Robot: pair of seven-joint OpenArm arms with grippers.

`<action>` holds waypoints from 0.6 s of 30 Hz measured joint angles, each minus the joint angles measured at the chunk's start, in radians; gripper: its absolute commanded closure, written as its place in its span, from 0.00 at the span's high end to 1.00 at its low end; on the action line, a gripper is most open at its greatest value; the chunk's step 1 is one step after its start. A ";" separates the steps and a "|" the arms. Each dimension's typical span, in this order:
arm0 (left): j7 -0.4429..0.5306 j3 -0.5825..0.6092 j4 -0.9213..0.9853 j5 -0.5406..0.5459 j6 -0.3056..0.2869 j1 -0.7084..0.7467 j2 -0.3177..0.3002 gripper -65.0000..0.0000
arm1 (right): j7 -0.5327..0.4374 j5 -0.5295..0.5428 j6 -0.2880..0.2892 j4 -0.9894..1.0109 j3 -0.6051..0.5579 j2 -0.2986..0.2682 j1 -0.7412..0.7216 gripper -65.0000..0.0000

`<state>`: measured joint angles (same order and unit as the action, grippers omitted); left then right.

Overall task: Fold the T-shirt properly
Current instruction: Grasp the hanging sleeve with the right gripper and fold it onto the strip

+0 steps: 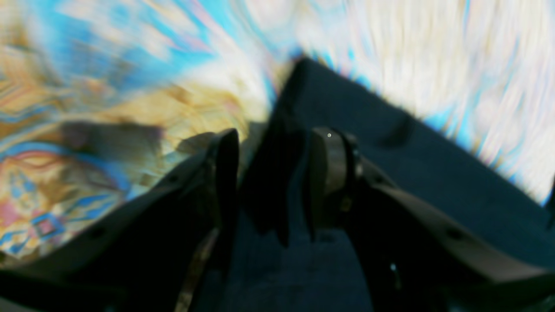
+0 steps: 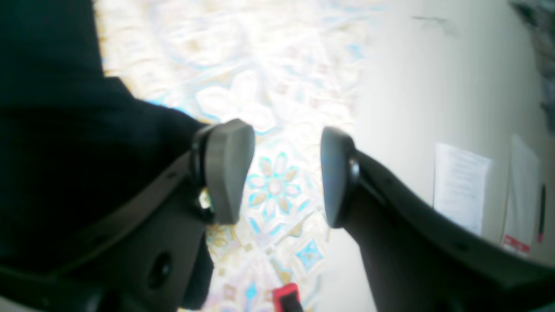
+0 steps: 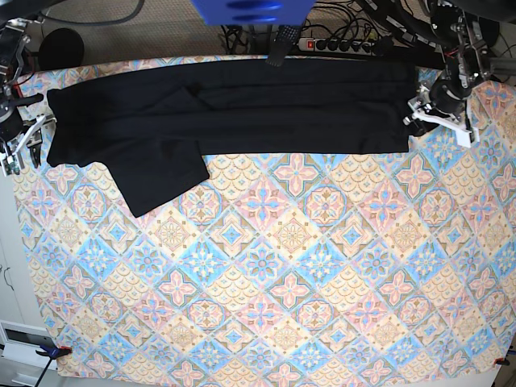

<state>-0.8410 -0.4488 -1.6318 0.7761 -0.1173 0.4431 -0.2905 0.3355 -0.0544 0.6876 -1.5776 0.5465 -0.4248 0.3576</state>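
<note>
Patterned cloth (image 3: 266, 274) covers your table, tiled in blue, pink and tan. Across its far edge lies the black T-shirt (image 3: 242, 105), folded lengthwise into a long band, one sleeve (image 3: 165, 177) sticking out toward you. Your left gripper (image 3: 419, 111) hovers over one end of the band, jaws apart, not pinching it. Your right gripper (image 2: 286, 173) hovers at the other end, jaws wide and empty, just off the hem. The lengthwise fold looks done; next, probably tuck that sleeve in, then fold end to end. No readable writing anywhere.
</note>
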 measured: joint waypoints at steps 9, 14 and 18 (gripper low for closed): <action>-0.005 -0.061 0.000 0.134 0.000 -0.008 0.002 0.42 | 0.178 -0.002 0.011 -0.064 -0.221 0.012 -0.125 0.44; -0.005 -0.059 0.000 0.142 -0.001 -0.008 0.003 0.42 | 0.240 0.005 0.023 -0.017 -0.366 0.026 -0.274 0.44; -0.008 -0.058 -0.011 0.140 0.001 -0.004 0.002 0.42 | 0.241 0.005 0.014 0.116 -0.430 0.018 -0.383 0.44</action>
<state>-0.8494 -0.5068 -1.6424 0.9165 -0.1165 0.4389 -0.2882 0.5770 -0.0490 0.7017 -1.4616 0.1162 -0.4065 -0.0257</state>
